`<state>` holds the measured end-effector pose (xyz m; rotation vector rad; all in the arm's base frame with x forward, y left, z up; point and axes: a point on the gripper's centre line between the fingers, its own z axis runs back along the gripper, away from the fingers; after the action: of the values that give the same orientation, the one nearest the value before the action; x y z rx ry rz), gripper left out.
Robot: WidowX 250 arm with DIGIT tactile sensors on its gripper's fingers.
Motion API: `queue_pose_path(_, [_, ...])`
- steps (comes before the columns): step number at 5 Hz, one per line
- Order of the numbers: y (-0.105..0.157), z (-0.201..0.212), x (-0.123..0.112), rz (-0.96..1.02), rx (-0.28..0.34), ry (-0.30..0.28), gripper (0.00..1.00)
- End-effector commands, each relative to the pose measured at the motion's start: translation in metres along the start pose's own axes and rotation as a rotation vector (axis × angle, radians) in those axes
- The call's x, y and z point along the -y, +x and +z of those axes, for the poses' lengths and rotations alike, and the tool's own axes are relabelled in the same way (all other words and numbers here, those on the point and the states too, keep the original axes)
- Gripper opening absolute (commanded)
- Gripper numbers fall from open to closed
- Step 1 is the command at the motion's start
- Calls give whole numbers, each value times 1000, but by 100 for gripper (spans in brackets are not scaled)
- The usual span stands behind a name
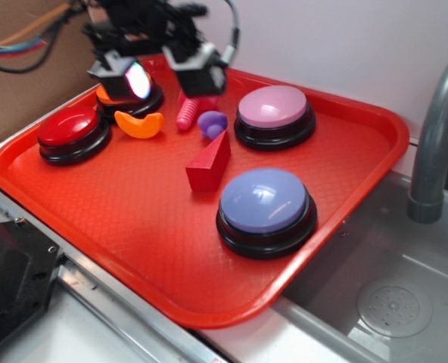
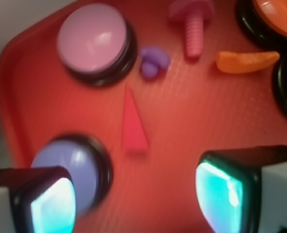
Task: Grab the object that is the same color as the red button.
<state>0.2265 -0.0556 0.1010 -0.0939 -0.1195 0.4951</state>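
The small red wedge block (image 1: 209, 166) lies near the middle of the red tray (image 1: 133, 227). In the wrist view the wedge (image 2: 133, 124) shows as a narrow triangle beyond my fingers. The red button (image 1: 73, 130) sits at the tray's far left on a black base; only a black rim at the right edge of the wrist view may be it. My gripper (image 1: 169, 76) hangs open and empty above the tray's back, over the orange button and pink screw. Its fingertips (image 2: 54, 204) frame bare tray, short of the wedge.
On the tray are an orange-topped button (image 1: 107, 97), an orange crescent (image 1: 139, 124), a pink screw toy (image 1: 188, 113), a small purple piece (image 1: 212, 121), a pink-topped button (image 1: 274, 113) and a lilac button (image 1: 265, 206). A grey tap (image 1: 436, 136) and sink (image 1: 390, 302) lie right.
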Motion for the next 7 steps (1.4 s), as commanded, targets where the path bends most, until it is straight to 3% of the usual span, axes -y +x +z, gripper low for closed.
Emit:
queue_pose_path(1, [16,-41,5,131,70,96,100])
queue_pose_path(2, [16,-62,-2,144,33,97,100])
queue_pose_path(3, [14,-73,-7,160,35,64,100])
queue_pose_path(4, [12,-79,-8,185,38,71,0])
queue_pose_path(6, [14,-69,-6,140,43,64,0])
queue_pose_path(7, [15,-24,-8,-61,59,47,0])
